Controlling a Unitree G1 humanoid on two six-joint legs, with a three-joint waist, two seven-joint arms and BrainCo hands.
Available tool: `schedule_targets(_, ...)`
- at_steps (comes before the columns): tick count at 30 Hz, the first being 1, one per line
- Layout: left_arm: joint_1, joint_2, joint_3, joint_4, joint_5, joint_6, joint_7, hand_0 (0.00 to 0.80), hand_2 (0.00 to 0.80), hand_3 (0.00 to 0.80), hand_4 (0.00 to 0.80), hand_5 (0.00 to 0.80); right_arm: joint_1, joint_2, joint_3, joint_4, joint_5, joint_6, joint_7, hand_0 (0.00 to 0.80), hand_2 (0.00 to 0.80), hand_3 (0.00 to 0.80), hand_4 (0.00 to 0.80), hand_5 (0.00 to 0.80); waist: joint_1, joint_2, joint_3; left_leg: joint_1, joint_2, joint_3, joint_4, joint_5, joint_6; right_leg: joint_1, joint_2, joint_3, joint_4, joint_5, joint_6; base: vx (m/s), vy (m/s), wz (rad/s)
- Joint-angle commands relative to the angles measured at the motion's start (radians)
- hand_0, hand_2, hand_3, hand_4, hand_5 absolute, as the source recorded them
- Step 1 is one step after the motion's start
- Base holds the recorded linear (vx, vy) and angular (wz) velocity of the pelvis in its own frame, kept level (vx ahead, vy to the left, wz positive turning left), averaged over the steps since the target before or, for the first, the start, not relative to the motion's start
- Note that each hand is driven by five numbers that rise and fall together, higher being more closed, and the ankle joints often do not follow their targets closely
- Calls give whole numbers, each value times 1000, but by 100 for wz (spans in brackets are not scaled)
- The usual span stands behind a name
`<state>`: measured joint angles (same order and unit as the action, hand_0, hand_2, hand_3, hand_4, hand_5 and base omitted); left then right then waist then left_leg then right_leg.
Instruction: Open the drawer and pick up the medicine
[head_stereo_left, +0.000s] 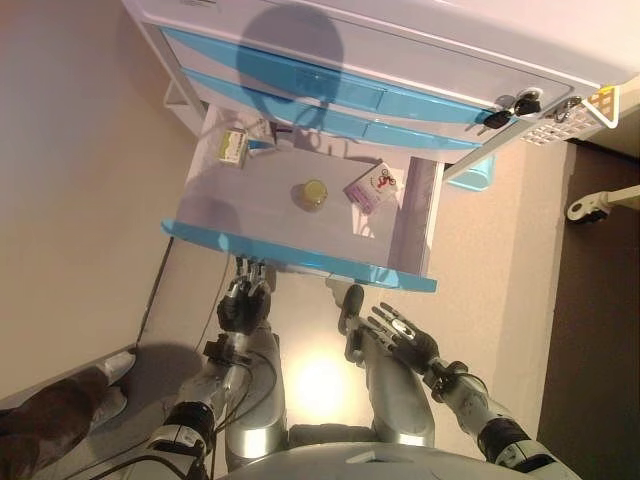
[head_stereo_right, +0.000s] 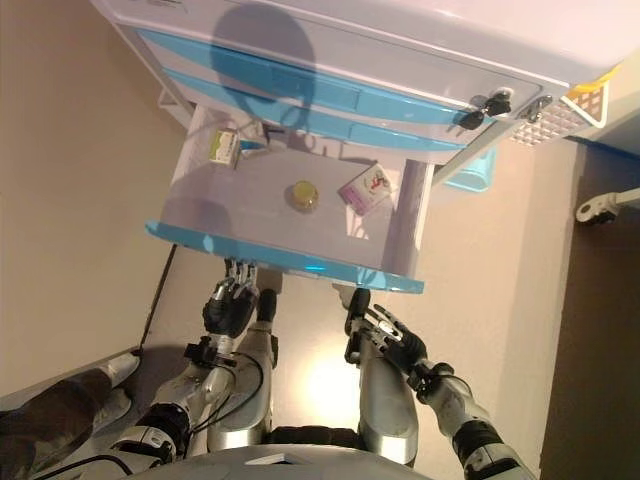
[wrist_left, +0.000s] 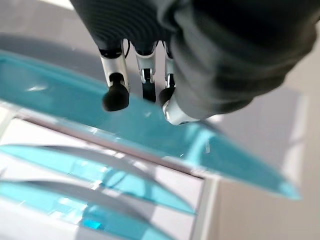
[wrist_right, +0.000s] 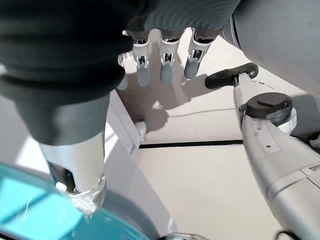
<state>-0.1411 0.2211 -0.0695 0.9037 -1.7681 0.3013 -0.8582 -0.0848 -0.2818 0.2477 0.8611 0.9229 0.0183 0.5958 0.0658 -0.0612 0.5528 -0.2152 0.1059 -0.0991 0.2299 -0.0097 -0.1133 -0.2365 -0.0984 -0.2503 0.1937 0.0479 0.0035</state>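
Observation:
The bottom drawer (head_stereo_left: 250, 205) of a white cabinet with blue fronts stands pulled out. Inside lie a small round yellow jar (head_stereo_left: 312, 193), a pink and white medicine box (head_stereo_left: 372, 186) and a green and white box (head_stereo_left: 233, 146). My left hand (head_stereo_left: 245, 302) is just below the drawer's blue front (head_stereo_left: 300, 258), its fingers partly curled and their tips at the front's edge; the left wrist view shows the fingertips (wrist_left: 116, 96) over the blue front (wrist_left: 210, 150). My right hand (head_stereo_left: 402, 336) is open and empty, fingers spread, below the drawer's right end.
Keys (head_stereo_left: 510, 106) hang from a lock at the cabinet's upper right. A white basket (head_stereo_left: 570, 118) and a caster wheel (head_stereo_left: 588, 207) are at the right. A light blue object (head_stereo_left: 478, 172) lies beside the cabinet. A person's shoe (head_stereo_left: 70, 405) is at the lower left.

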Motion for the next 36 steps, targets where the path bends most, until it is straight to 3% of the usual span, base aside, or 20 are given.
schedule_targets(1,134,7,4,25,-7,10,94,0,0,0,0,0,98,7,8,15,-10,5,27,0,0,0,0,0,26,-33,-34,-27,-44,38,42,5,58,79,24,-4,57,-66,45,38,21,8)
schedule_targets(9,48,18,85,174,-7,-29,248,0,0,0,0,0,97,11,-20,109,-62,23,40,0,0,0,0,0,-4,-48,-64,-14,-31,56,54,-4,55,78,24,21,68,-73,52,45,36,2)
schedule_targets(12,15,23,113,227,4,-50,272,0,0,0,0,0,83,10,-43,180,-108,28,-105,0,0,0,0,0,-14,-47,-74,-5,-26,64,50,-4,54,78,24,31,70,-75,54,41,44,-7)
schedule_targets(17,22,39,160,219,64,-125,315,0,0,0,0,0,90,-7,-157,171,40,-132,-364,0,0,0,0,0,-29,-51,-94,16,-19,71,33,-3,52,97,25,45,50,-65,65,56,-5,-1)
schedule_targets(22,165,42,185,54,133,-139,374,0,0,0,0,0,214,-42,-273,-250,56,-250,-623,0,0,0,0,0,-53,-58,-113,46,-17,86,15,-10,60,121,25,71,20,-48,75,57,-15,-11)
schedule_targets(24,222,39,193,15,163,-128,363,0,0,0,0,0,253,-51,-322,-355,30,-313,-657,0,0,0,0,0,-54,-60,-125,61,-16,93,-2,-12,65,135,23,74,2,-43,81,58,-19,-14)
schedule_targets(27,313,21,193,-32,217,-126,340,0,0,0,0,0,294,-78,-387,-556,-165,-408,-754,0,0,0,0,0,-53,-58,-144,82,-21,102,-28,-15,73,154,15,76,-26,-38,89,53,10,-10)
schedule_targets(32,407,-27,178,-71,271,-164,327,0,0,0,0,0,338,-171,-477,-924,-563,-454,-903,0,0,0,0,0,-55,-32,-169,110,-36,118,-57,-19,81,176,-4,80,-50,-41,100,43,101,-2)
schedule_targets(36,438,-56,164,-68,301,-189,307,0,0,0,0,0,350,-252,-497,-1110,-734,-456,-880,0,0,0,0,0,-49,-13,-180,117,-45,124,-65,-23,83,181,-18,83,-57,-42,108,18,108,2)
